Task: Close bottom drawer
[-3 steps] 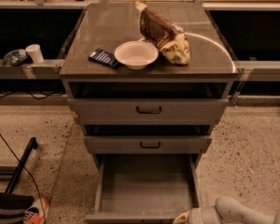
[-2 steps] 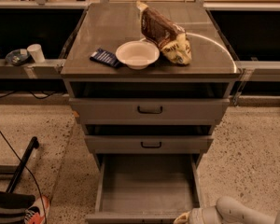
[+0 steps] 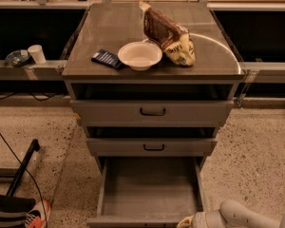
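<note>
The bottom drawer [image 3: 149,186] of the grey cabinet is pulled far out, showing its plain empty tray; its low front panel [image 3: 133,221] lies at the lower frame edge and the handle is out of view. Above it are the mid-width drawer front [image 3: 152,147] and the widest drawer front [image 3: 152,112], each with a dark loop handle. My gripper [image 3: 186,222] is at the bottom edge, right at the drawer's front right corner, with the pale arm [image 3: 237,215] trailing to the right.
On the cabinet top [image 3: 109,27] sit a white bowl [image 3: 139,55], a brown chip bag [image 3: 168,33] and a dark blue packet [image 3: 105,58]. A shelf at the left holds a white cup [image 3: 37,53]. A black stand leg [image 3: 21,167] and cable lie on the speckled floor at left.
The view is essentially unchanged. The gripper stays at the drawer's front right corner and the drawer stands as far out as before.
</note>
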